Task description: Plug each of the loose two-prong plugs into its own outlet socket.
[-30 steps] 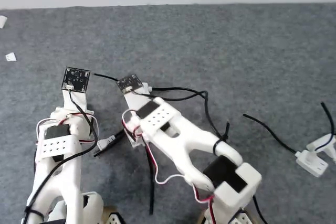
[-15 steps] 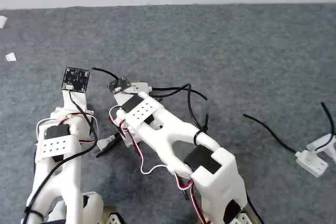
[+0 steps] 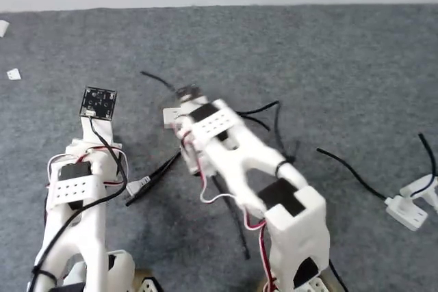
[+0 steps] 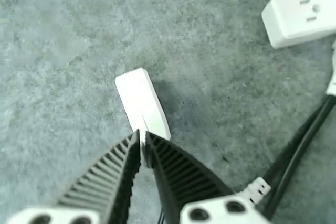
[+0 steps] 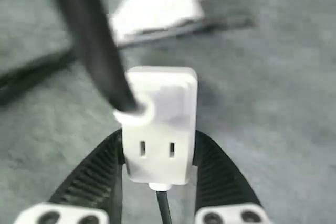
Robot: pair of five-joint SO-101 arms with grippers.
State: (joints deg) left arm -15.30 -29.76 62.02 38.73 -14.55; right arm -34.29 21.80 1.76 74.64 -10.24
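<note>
My right gripper (image 5: 160, 145) is shut on a white outlet socket (image 5: 160, 103), its two slots facing the right wrist camera and a black cable (image 5: 92, 40) running from its top. In the high view the right gripper (image 3: 179, 109) is mid-table with that cable (image 3: 156, 80) trailing off. My left gripper (image 4: 142, 139) is shut, its tips over the near end of a small white block (image 4: 139, 98) lying on the carpet. A second white socket (image 4: 302, 14) lies farther off. Two more white sockets (image 3: 408, 210) lie at the right edge of the table.
Grey carpet (image 3: 308, 66) covers the table. Black cables (image 3: 349, 169) run across it between the arms and towards the right. A white connector (image 3: 137, 186) on a black lead sits between the arms. Small white scraps (image 3: 14, 74) lie at the far left.
The right arm has swung to the right and away from the left arm, carrying its socket and dragging the black cable along. The left arm has not moved.
</note>
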